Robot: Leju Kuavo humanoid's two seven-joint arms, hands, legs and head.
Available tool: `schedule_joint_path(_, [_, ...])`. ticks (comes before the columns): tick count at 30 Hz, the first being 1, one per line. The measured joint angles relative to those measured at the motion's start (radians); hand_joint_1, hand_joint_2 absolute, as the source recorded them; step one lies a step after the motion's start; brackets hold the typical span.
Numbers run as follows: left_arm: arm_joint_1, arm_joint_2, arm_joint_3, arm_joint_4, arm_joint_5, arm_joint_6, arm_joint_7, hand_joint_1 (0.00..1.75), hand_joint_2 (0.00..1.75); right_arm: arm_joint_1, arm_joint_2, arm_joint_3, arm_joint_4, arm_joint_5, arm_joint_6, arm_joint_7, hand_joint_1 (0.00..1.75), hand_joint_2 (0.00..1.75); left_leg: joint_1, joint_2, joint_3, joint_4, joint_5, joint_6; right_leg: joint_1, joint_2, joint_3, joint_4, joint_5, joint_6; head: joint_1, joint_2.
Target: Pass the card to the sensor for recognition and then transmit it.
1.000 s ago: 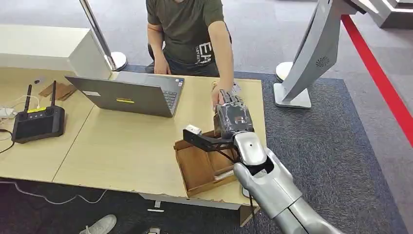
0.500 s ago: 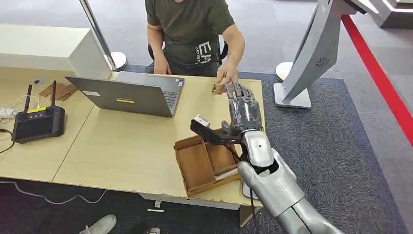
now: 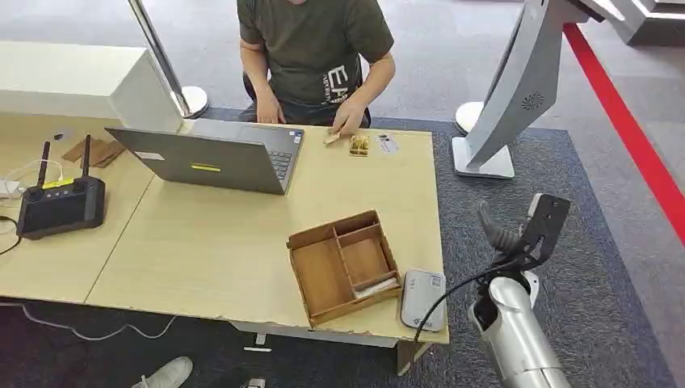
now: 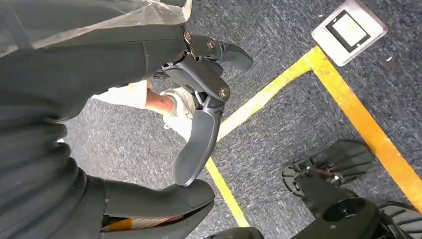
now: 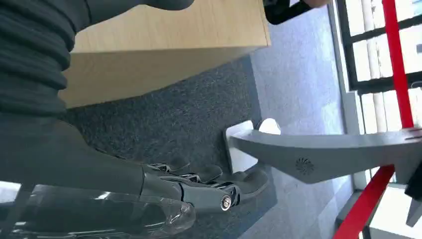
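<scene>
Hanging beside the table (image 3: 242, 242), right hand (image 5: 199, 186) outstretched, empty; left hand (image 4: 199, 99) open.

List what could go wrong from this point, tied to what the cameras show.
1. The right hand hangs off the table's edge with its fingers apart and nothing in them; swinging back, it might clip that edge.
2. The white sensor lies at the table's near corner, so a brush from the arm may knock it off.
3. The person's hand rests near the small items at the far edge, inside any renewed reach.
</scene>
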Motion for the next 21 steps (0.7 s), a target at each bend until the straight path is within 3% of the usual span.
schedule_joint_path(4, [0.000,0.000,-0.006,0.000,0.002,0.001,-0.001,0.00,1.75,0.013,-0.017,-0.070,0.025,-0.064,-0.045,-0.020,0.00,1.75,0.000,0.000,0.001,0.000,0.000,0.000,0.000,0.000,0.000,0.000,0.000,0.000,0.000,0.000])
schedule_joint_path(7, [0.008,0.000,-0.006,0.000,0.010,0.012,-0.010,0.00,1.75,0.046,-0.042,-0.179,0.101,-0.116,-0.048,-0.098,0.00,1.75,0.000,-0.002,0.002,0.000,0.000,0.000,0.000,-0.003,0.001,0.000,-0.001,0.000,0.000,0.000])
schedule_joint_path(9, [0.019,0.003,-0.006,0.000,0.022,0.022,-0.018,0.00,1.75,0.079,-0.067,-0.265,0.187,-0.174,-0.042,-0.115,0.00,1.75,0.000,-0.003,0.001,0.000,0.000,0.000,0.001,-0.003,0.002,-0.001,-0.002,0.000,0.000,0.000])
schedule_joint_path(13, [0.045,0.012,-0.005,0.000,0.056,0.041,-0.029,0.00,1.75,0.215,-0.091,-0.394,0.366,-0.246,-0.034,-0.043,0.00,1.75,0.001,-0.003,0.003,0.000,-0.005,0.000,0.002,-0.003,0.004,-0.002,-0.005,0.001,0.000,0.000])
schedule_joint_path(18, [0.073,0.023,0.006,0.000,0.074,0.055,-0.044,0.00,1.75,0.385,-0.073,-0.472,0.549,-0.248,-0.047,0.082,0.00,1.75,0.001,-0.004,0.003,-0.002,-0.008,-0.002,0.001,-0.003,0.004,0.000,-0.008,-0.002,0.000,0.000])
schedule_joint_path(21, [0.079,0.029,0.015,0.000,0.084,0.058,-0.056,0.00,1.75,0.405,-0.069,-0.529,0.633,-0.269,-0.048,0.038,0.00,1.75,0.001,0.000,0.006,-0.003,-0.008,-0.002,0.001,0.000,0.004,0.000,-0.009,-0.003,0.000,0.000])
